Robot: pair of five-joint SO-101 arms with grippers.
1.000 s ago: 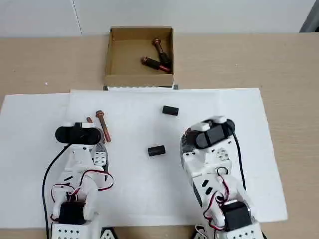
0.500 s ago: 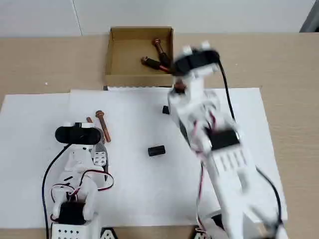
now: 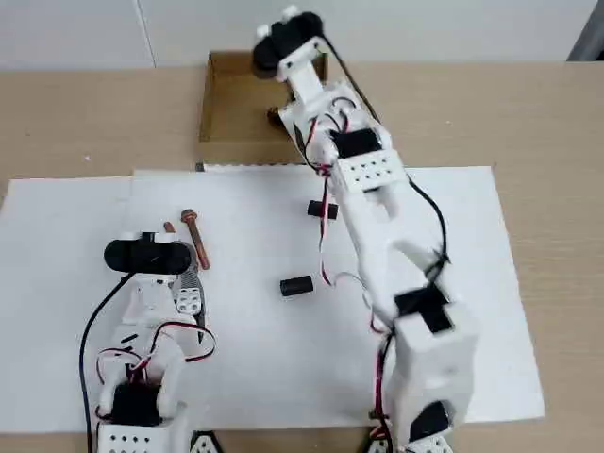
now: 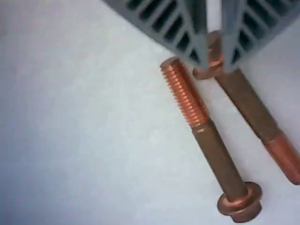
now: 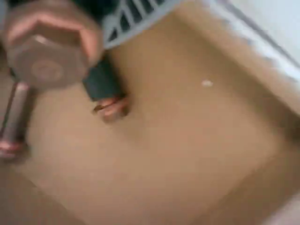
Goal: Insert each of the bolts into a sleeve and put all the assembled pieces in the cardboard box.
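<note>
step: drop-off, my read. Right gripper (image 3: 283, 58) hangs over the cardboard box (image 3: 231, 104), at 12 o'clock of the table.
right tool: clamped on the held piece (image 5: 47, 51), bolt head close to its camera.
left tool: left gripper (image 4: 214, 51) jaws nearly together, holding nothing, over the two loose bolts (image 3: 196, 239).
box: two finished pieces (image 5: 102, 86) inside.
sleeves: centre sleeve (image 3: 295, 285); far sleeve (image 3: 323, 209) at its 1 o'clock. Bolts at its 10 o'clock.
next: release low, inside the walls; two assemblies left.
surface: white paper (image 3: 75, 245) on wooden table (image 3: 94, 113).
room: pale wall (image 3: 75, 28) behind.
</note>
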